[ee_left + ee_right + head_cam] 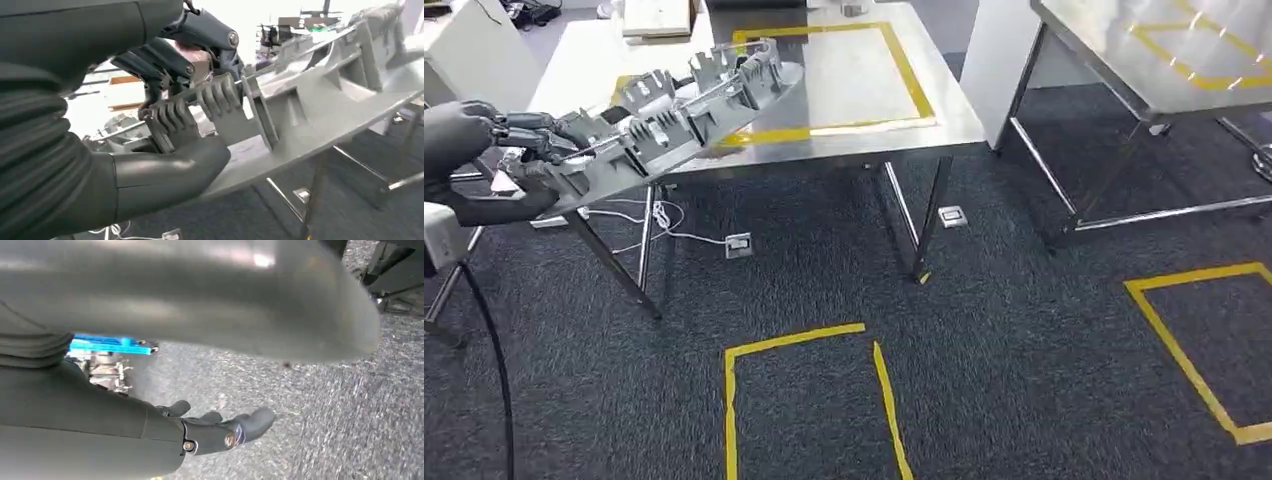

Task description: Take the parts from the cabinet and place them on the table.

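My left hand (509,150) grips one end of a long curved grey plastic part (674,110) with ribs and clips. The part juts out to the right, held above the near left corner of the steel table (954,125), tilted up toward its far end. Close up, the left hand (165,115) has its fingers over the ribbed tabs and its thumb under the grey part (320,105). My right hand (220,432) hangs over the dark carpet with its fingers apart and nothing in it.
Yellow tape (904,70) marks a rectangle on the table top. A second steel table (1164,60) with yellow tape stands at the right. Yellow tape outlines (804,340) lie on the carpet. White cables and floor sockets (738,244) lie under the table.
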Robot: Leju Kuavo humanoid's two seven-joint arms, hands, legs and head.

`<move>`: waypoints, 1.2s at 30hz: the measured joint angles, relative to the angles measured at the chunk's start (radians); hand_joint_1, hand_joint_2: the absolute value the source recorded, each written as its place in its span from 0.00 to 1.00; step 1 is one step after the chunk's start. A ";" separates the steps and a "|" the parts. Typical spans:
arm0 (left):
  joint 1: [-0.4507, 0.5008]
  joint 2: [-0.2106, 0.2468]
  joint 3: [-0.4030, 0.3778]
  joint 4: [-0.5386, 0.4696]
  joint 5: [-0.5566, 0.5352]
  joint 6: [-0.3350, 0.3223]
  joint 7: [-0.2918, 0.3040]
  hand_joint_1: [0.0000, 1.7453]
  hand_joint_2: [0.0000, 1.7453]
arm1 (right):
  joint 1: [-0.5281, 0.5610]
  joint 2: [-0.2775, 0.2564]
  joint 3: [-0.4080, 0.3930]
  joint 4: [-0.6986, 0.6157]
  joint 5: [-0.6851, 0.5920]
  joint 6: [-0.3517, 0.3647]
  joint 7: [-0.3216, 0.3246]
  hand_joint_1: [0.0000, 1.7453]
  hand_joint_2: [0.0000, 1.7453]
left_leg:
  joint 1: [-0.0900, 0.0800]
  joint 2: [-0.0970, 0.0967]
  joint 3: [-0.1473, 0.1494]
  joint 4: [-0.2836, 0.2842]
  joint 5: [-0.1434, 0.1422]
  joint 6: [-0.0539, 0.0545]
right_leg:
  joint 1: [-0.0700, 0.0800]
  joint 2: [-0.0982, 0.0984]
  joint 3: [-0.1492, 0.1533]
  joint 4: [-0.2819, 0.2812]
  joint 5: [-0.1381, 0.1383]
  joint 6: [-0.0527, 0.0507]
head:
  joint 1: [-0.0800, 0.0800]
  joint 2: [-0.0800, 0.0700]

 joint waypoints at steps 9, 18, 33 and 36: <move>-0.025 0.041 0.000 0.001 0.052 0.000 0.040 1.00 1.00 | 0.010 0.003 -0.016 0.000 -0.018 -0.003 -0.002 0.00 0.00 | -0.025 0.003 0.184 -0.018 -0.144 0.014 | 0.008 -0.006 -0.247 0.059 -0.036 -0.024 | 0.005 0.000; -0.013 0.158 0.059 -0.048 0.100 0.026 0.038 1.00 1.00 | 0.016 -0.003 -0.031 0.000 -0.022 -0.006 0.028 0.00 0.00 | -0.021 -0.007 0.149 0.230 -0.162 -0.020 | 0.036 0.008 -0.094 -0.075 0.104 -0.077 | 0.003 0.000; 0.248 0.274 0.271 -0.135 0.110 0.055 0.001 1.00 1.00 | 0.010 -0.003 -0.032 0.000 -0.008 -0.013 0.032 0.00 0.00 | 0.003 0.003 0.061 -0.020 -0.044 0.000 | 0.015 0.001 -0.169 0.211 0.077 -0.009 | 0.004 0.000; 0.262 0.269 0.292 -0.138 0.096 0.055 -0.005 1.00 1.00 | 0.014 -0.003 -0.032 0.000 -0.011 -0.013 0.033 0.00 0.00 | 0.005 0.005 0.130 -0.036 -0.089 -0.003 | 0.001 -0.002 -0.272 0.245 -0.094 0.005 | 0.004 0.000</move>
